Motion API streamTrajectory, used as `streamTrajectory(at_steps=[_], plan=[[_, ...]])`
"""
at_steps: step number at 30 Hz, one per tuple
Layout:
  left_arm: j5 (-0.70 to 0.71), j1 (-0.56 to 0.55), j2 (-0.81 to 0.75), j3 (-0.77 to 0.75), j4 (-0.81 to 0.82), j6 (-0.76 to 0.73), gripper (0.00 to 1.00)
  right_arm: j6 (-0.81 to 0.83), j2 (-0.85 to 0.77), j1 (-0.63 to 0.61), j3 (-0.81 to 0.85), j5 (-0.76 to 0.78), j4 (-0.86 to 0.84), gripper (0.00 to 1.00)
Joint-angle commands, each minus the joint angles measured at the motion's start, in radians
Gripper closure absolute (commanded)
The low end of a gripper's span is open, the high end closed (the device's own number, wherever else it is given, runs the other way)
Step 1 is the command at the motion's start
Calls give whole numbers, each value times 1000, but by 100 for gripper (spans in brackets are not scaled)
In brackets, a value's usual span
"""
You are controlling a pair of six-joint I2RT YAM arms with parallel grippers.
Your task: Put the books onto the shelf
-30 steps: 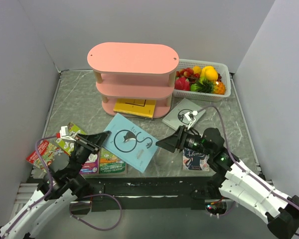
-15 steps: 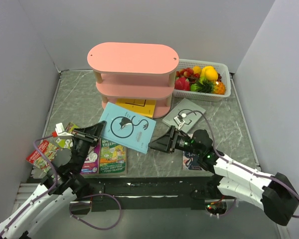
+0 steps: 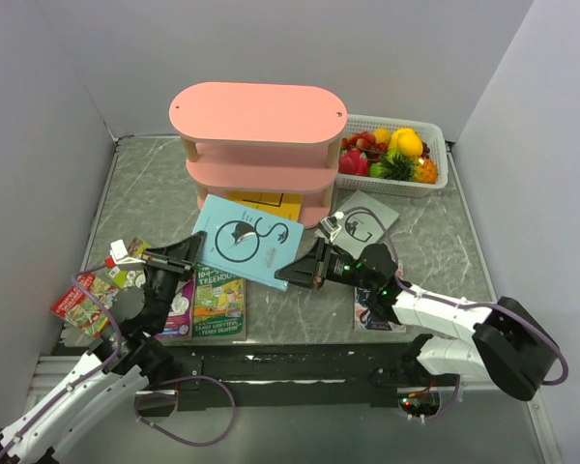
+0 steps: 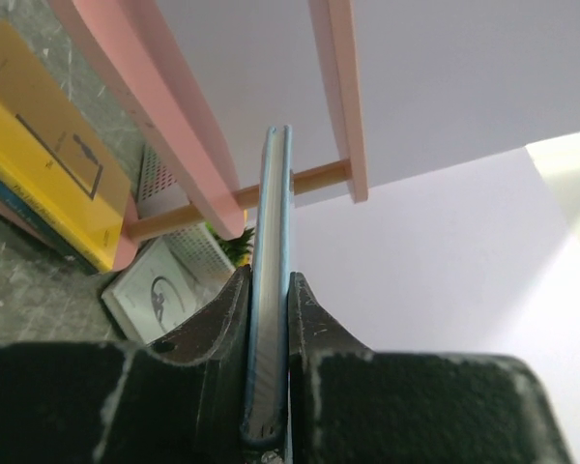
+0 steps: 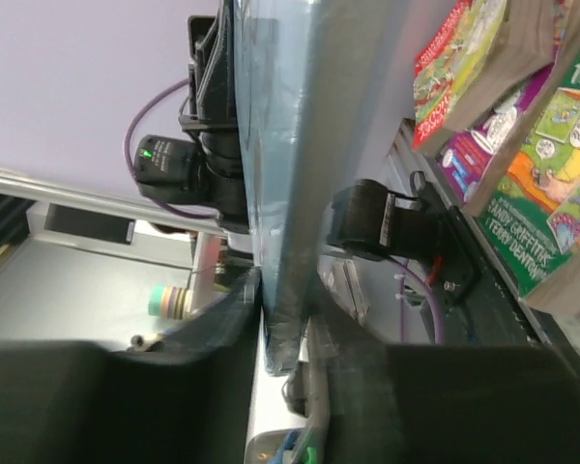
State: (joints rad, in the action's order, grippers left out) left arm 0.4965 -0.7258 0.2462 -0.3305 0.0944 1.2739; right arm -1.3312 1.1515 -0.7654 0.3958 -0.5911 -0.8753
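Where the left gripper [image 3: 188,250] pinches the light blue book [image 3: 246,242] by one edge, the right gripper [image 3: 283,275] grips the opposite edge (each pair of fingers [image 4: 314,338] narrow, flat against the covers). Past both grippers stands the pink shelf [image 3: 258,116], a yellow book [image 3: 266,201] lying on its lowest tier.

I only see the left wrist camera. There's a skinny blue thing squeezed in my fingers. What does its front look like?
Observer: It's a light blue book, and the cover has a black curly drawing.
Operator: Is it just me holding it?
Observer: No. The right gripper grips the corner opposite yours, so the book hangs between both arms.
Operator: What's underneath it?
Observer: A green Treehouse book lies flat on the table, partly under the blue one as seen from above.
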Motion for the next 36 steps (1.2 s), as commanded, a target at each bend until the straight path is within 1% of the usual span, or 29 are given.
streamTrajectory(at_steps=[1, 2, 3, 4, 5, 6, 7, 8, 9, 10, 11, 12, 13, 15, 16, 17, 19, 20, 22, 25, 30, 33, 36], plan=[[-7, -1, 19, -10, 133, 44, 99, -34, 46, -9, 80, -41, -185, 87], [-4, 0, 36, -19, 117, 41, 99, -34, 45, -5, 78, -38, -176, 93], [5, -1, 44, -43, 69, 36, 99, -17, 36, 1, 78, -38, -148, 100], [10, 0, 51, -57, 48, 10, 97, -4, 13, 8, 80, -41, -119, 100], [13, 0, 65, -71, 25, -7, 91, 27, -1, 26, 83, -45, -52, 100], [40, -1, 73, -112, -64, -21, 69, 45, -21, 40, 86, -55, -6, 100], [57, 0, 83, -142, -128, -37, 54, 65, -63, 57, 90, -62, 46, 100], [75, -1, 106, -172, -193, -53, 40, 107, -85, 78, 100, -71, 162, 100], [100, -1, 117, -235, -252, -67, 18, 128, -107, 118, 107, -107, 215, 100], [153, 0, 129, -269, -403, -70, 10, 151, -136, 145, 116, -134, 273, 100], [187, 0, 151, -300, -470, -71, 6, 194, -148, 164, 138, -157, 318, 100], [220, -1, 160, -353, -532, -70, 2, 216, -159, 199, 146, -177, 399, 100], [296, 0, 169, -375, -670, -44, 1, 237, -171, 215, 159, -221, 441, 100], [365, 0, 179, -419, -790, 4, 1, 305, -177, 242, 198, -248, 548, 100], [423, 0, 174, -426, -836, 57, 1, 316, -174, 247, 204, -262, 559, 100], [438, -1, 157, -426, -893, 74, 1, 319, -173, 250, 207, -265, 565, 100], [451, -1, 124, -409, -883, 65, 2, 316, -141, 258, 210, -282, 552, 100], [445, -1, 89, -383, -839, 52, 2, 296, -127, 259, 207, -289, 541, 100], [419, -1, 32, -349, -774, 9, 4, 276, -50, 264, 212, -309, 506, 100], [413, -1, 22, -334, -760, 10, 5, 264, -4, 264, 212, -315, 457, 100], [407, -1, 62, -332, -768, 13, 5, 242, 99, 276, 235, -303, 383, 100], [402, 0, 97, -335, -762, 5, 5, 259, 142, 279, 265, -276, 366, 100], [407, 0, 113, -337, -756, -7, 5, 236, 192, 287, 290, -289, 305, 100]])
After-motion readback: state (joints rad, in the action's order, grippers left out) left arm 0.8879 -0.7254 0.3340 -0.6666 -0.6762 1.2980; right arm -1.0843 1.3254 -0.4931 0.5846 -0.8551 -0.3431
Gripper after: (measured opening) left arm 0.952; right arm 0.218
